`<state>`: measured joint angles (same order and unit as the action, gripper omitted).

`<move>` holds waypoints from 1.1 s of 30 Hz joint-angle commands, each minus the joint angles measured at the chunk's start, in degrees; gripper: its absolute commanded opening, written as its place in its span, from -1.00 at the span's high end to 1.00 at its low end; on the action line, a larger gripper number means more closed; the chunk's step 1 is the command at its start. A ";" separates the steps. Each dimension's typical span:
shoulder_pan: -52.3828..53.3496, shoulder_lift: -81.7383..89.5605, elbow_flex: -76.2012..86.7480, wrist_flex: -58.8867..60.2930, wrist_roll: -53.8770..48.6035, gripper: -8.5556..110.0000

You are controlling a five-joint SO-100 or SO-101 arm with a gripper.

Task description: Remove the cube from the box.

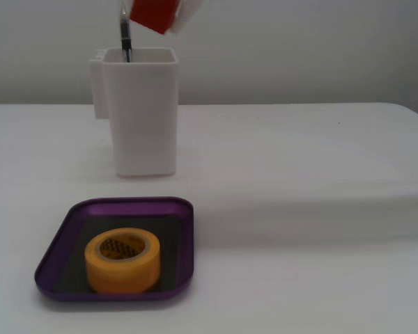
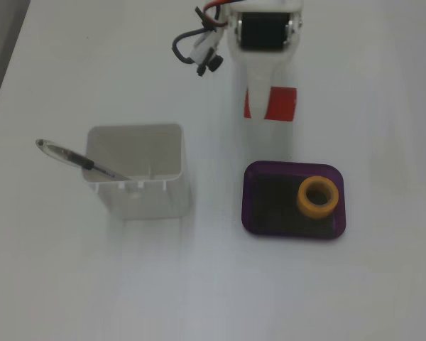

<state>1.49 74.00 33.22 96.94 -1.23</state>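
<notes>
Low fixed view
Cube point(image 1: 153, 14): held high at the top edge, above the white container point(image 1: 141, 111) at the far left, tilted; only a scrap of white pincer showed beside it, so the grip could not be read here.
Box point(image 1: 183, 236): on the surface point(image 1: 299, 209) at the near left, holding only the yellow tape roll point(image 1: 122, 260); the cube was clear of it, so the lift looked done.
Pen point(image 1: 125, 35): stood in the container, tip up.

High fixed view
Pincer point(image 2: 270, 114): closed on the cube, one white finger point(image 2: 259, 96) lying across the red face, likely to carry it level.
Cube point(image 2: 282, 103): hung above bare surface point(image 2: 383, 106), on the far side of the box's rim and apart from it.
Box point(image 2: 250, 206): roll point(image 2: 318, 197) sat in its right half, the dark left half empty.
Container point(image 2: 135, 170): left of the box, well apart; pen point(image 2: 78, 160) leaned over its left wall.
Judgement: what remained was to set the cube down outside the box.
</notes>
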 commanded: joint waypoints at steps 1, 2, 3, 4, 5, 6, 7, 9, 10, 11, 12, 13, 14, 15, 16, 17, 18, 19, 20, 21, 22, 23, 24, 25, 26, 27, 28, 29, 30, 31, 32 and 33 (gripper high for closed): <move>0.97 10.37 12.57 0.18 -1.76 0.87; 1.05 13.01 16.70 0.09 -2.20 0.87; 0.97 15.56 21.01 -0.09 -2.72 0.87; 0.88 18.02 25.31 -0.88 -3.25 0.87; 0.88 20.74 29.71 -2.29 -3.69 0.87; 0.88 23.38 34.28 -4.22 -4.13 0.87; 0.88 26.10 39.20 -6.33 -4.66 0.87; 0.97 31.55 49.39 -11.51 -5.54 0.87; 0.97 34.28 54.76 -14.24 -5.89 0.87; 0.97 36.91 59.85 -17.23 -6.24 0.87; 1.32 39.46 65.13 -20.13 -6.42 0.87; 1.58 41.92 70.22 -23.12 -6.77 0.87; 1.67 44.21 75.06 -26.19 -7.29 0.87; 1.67 46.05 79.72 -29.79 -7.82 0.87; 1.76 47.81 84.11 -33.49 -8.44 0.87; 1.76 49.48 87.98 -36.83 -9.14 0.87; 1.85 50.89 91.76 -39.81 -9.93 0.87; 1.85 52.12 94.92 -42.01 -10.55 0.87; 1.93 53.00 97.82 -43.77 -10.99 0.87; 2.11 53.88 100.37 -45.26 -10.99 0.87; 2.46 54.49 102.13 -46.32 -10.81 0.87; 2.81 54.67 103.71 -47.20 -10.63 0.87; 2.81 54.93 105.12 -48.08 -10.63 0.87; 2.72 54.93 106.35 -49.22 -10.63 0.87; 2.72 55.02 107.14 -50.19 -10.55 0.87; 2.20 55.20 107.75 -50.71 -10.46 0.87; 2.02 55.20 108.46 -50.98 -10.20 0.87; 1.93 55.28 109.07 -51.15 -9.14 0.87; 1.76 55.46 109.51 -51.33 -7.73 0.87; 1.76 55.37 109.60 -51.33 -6.77 0.87; 1.76 54.93 109.42 -51.33 -6.42 0.87; 1.76 54.84 109.34 -51.33 -6.42 0.87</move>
<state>3.69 127.44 143.26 46.49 -8.61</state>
